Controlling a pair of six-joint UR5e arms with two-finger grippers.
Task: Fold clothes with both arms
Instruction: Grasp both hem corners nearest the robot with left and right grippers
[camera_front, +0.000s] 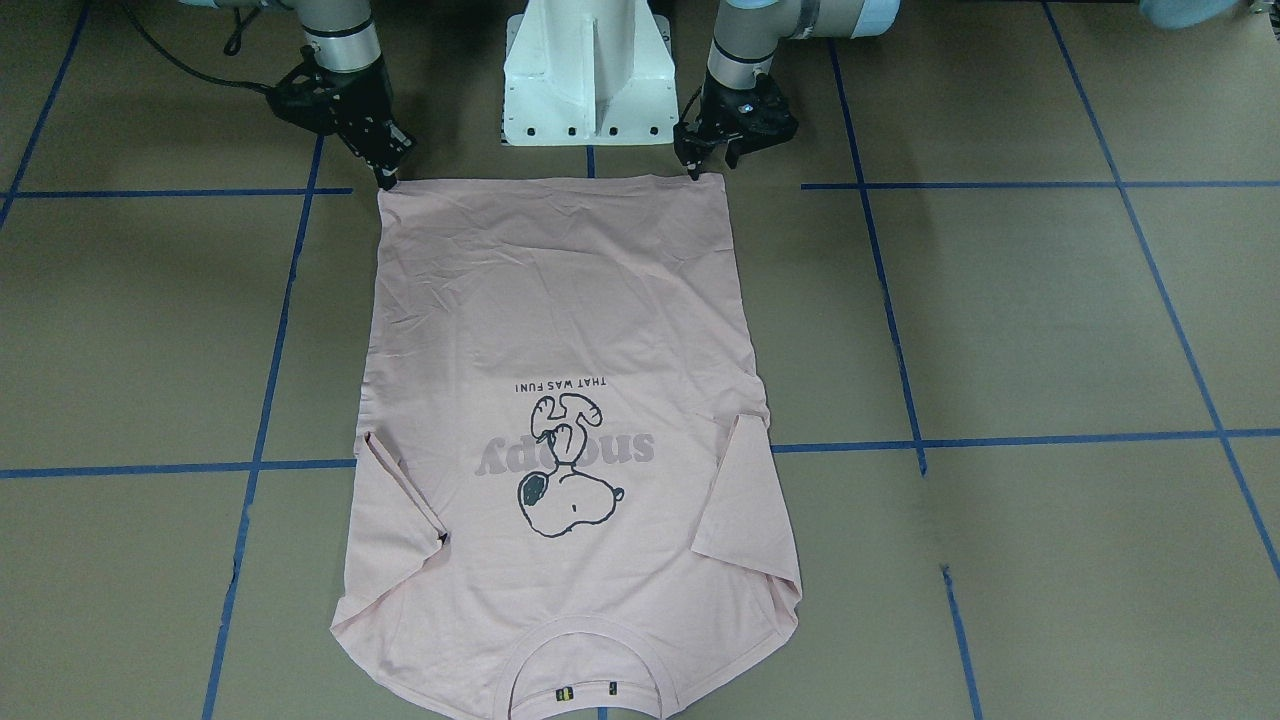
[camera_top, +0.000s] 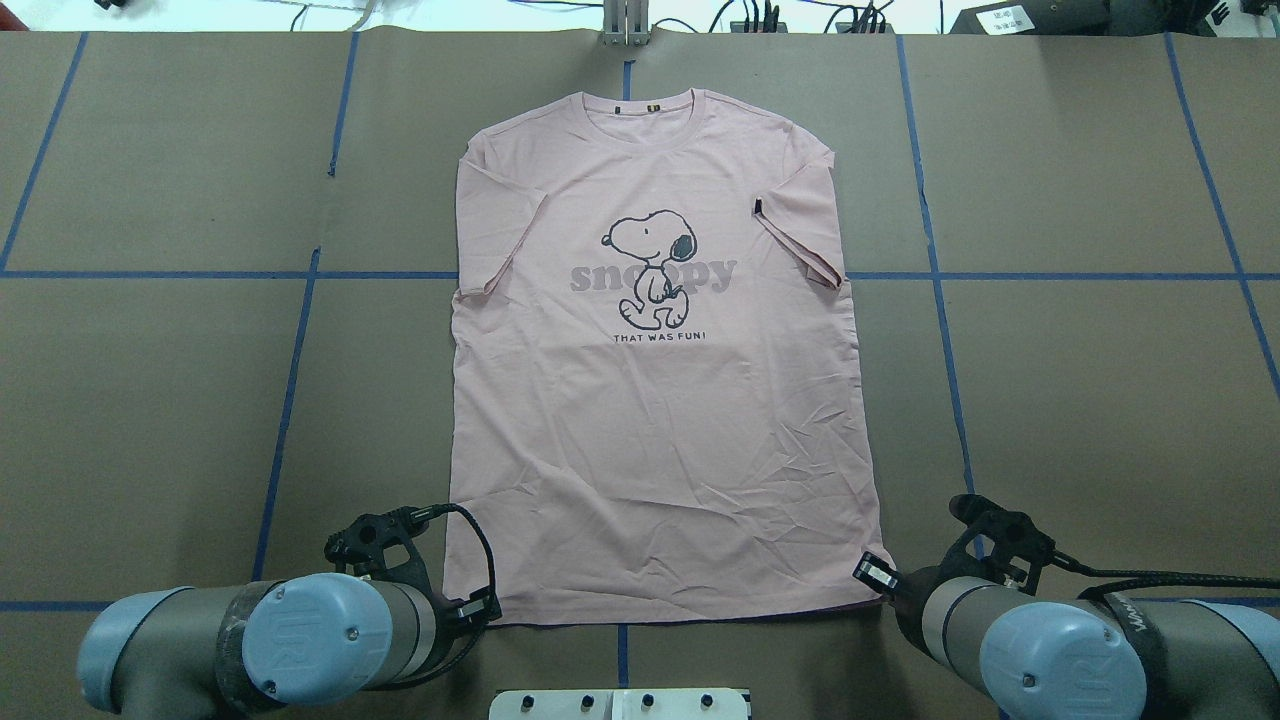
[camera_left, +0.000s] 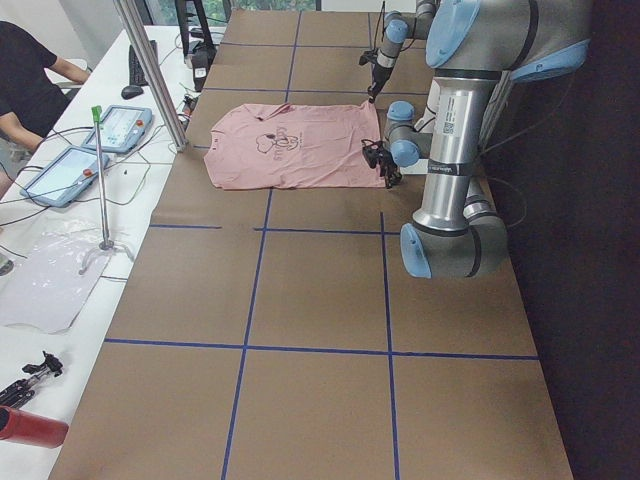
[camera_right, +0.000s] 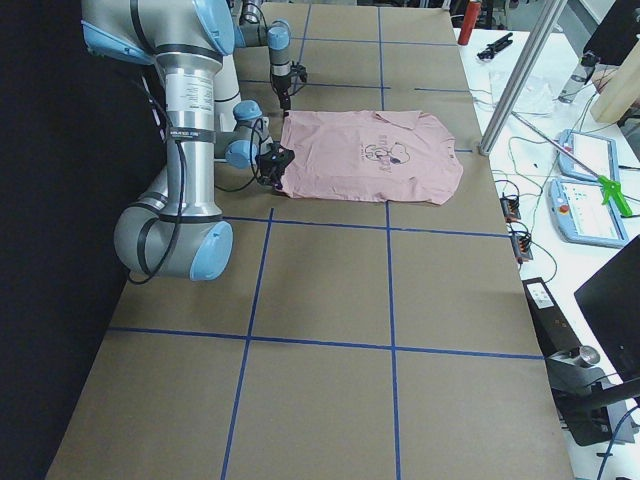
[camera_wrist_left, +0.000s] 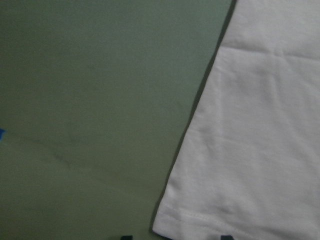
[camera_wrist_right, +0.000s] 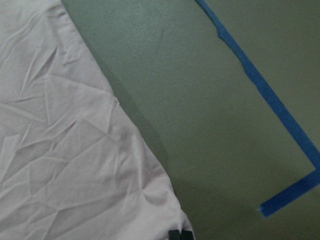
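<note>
The pale pink T-shirt (camera_top: 650, 420) lies flat and face up on the brown table, collar away from the robot, sleeves folded in a little; it also shows in the front view (camera_front: 560, 330). My left gripper (camera_front: 712, 160) stands open over its hem corner; the left wrist view shows its two tips apart (camera_wrist_left: 175, 237) with the shirt corner (camera_wrist_left: 260, 140) between them. My right gripper (camera_front: 388, 175) is down at the other hem corner. Its tips (camera_wrist_right: 181, 235) are together at the very corner of the cloth (camera_wrist_right: 65, 150).
The white pedestal base (camera_front: 588, 80) stands just behind the hem, between the arms. Blue tape lines (camera_front: 880, 300) cross the table. A metal pole (camera_left: 150, 70), teach pendants (camera_left: 120, 125) and a seated person (camera_left: 25, 80) are beyond the collar side.
</note>
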